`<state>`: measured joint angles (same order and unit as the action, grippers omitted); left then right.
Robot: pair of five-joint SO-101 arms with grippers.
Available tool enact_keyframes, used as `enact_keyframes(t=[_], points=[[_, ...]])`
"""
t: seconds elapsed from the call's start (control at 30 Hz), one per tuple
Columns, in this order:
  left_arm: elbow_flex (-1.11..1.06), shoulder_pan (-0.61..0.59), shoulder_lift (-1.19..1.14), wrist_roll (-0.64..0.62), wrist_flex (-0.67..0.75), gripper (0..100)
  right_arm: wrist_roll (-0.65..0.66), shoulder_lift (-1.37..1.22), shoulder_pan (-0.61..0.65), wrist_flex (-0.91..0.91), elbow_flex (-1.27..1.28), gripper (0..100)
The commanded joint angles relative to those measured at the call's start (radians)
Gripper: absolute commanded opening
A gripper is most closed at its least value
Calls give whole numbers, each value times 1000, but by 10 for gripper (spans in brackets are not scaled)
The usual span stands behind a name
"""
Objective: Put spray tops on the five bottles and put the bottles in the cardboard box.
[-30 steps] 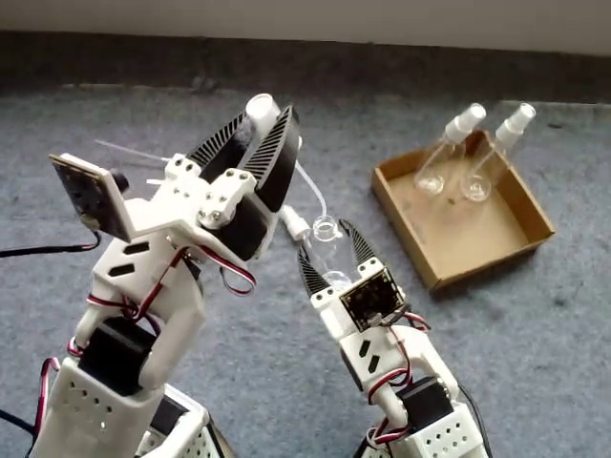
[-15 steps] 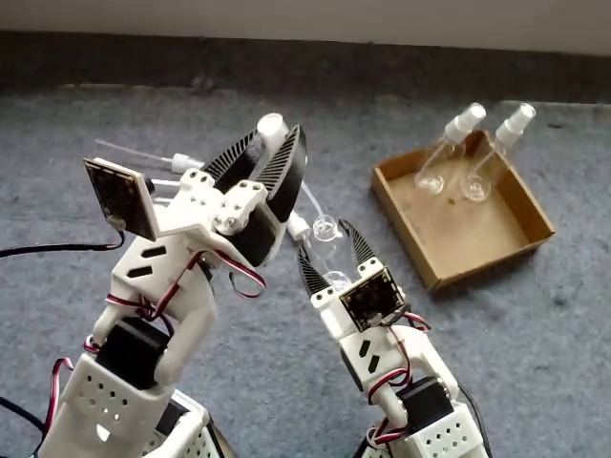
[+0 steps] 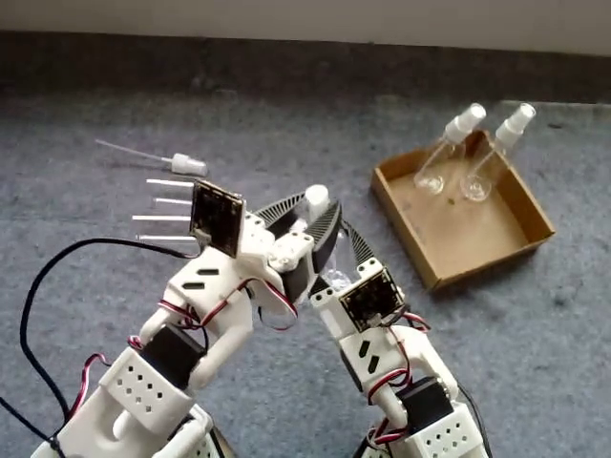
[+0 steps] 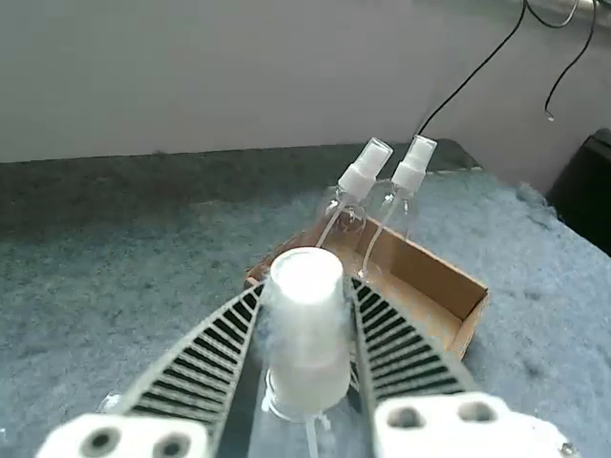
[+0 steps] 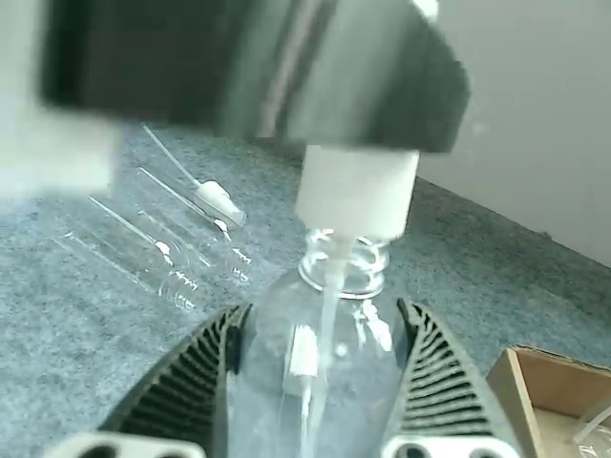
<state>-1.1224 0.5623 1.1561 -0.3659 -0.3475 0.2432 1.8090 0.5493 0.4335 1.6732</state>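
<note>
Firmly, the left gripper (image 4: 307, 289) clamps its ribbed black fingers on a white plastic spray top (image 4: 305, 329). The top's thin dip tube hangs through the neck of a clear bottle (image 5: 286, 353), with the cap just above the rim. The right gripper (image 5: 320, 320) grips that bottle upright, mid-carpet. Seen from the right wrist, clear empty bottles (image 5: 134, 239) lie beside a loose spray top (image 5: 218, 200) toward the grey carpet's (image 3: 535, 353) far left. Near its right edge, the shallow cardboard box (image 3: 482, 269) holds two capped bottles (image 3: 449, 153) leaning on its far wall.
</note>
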Motion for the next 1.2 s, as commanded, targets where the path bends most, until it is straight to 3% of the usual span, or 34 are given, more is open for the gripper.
enact_keyframes(t=[0.0, 0.2, 0.4, 0.57, 0.9, 1.17], points=[[-13, 36, 18, 46, 38, 7, -9, 8, 2, 2, 117, 84], [-88, 33, 18, 46, 127, 7, -9, 8, 2, 2, 117, 84], [-104, 16, 18, 55, 129, 9, -9, 8, 2, 2, 114, 84], [-124, 38, 19, 176, 127, 8, -9, 8, 2, 4, 114, 84], [-183, 44, 19, 287, 133, 12, -9, 8, 2, 5, 114, 84], [-191, 42, 19, 282, 127, 197, -9, 8, 2, 5, 114, 84]])
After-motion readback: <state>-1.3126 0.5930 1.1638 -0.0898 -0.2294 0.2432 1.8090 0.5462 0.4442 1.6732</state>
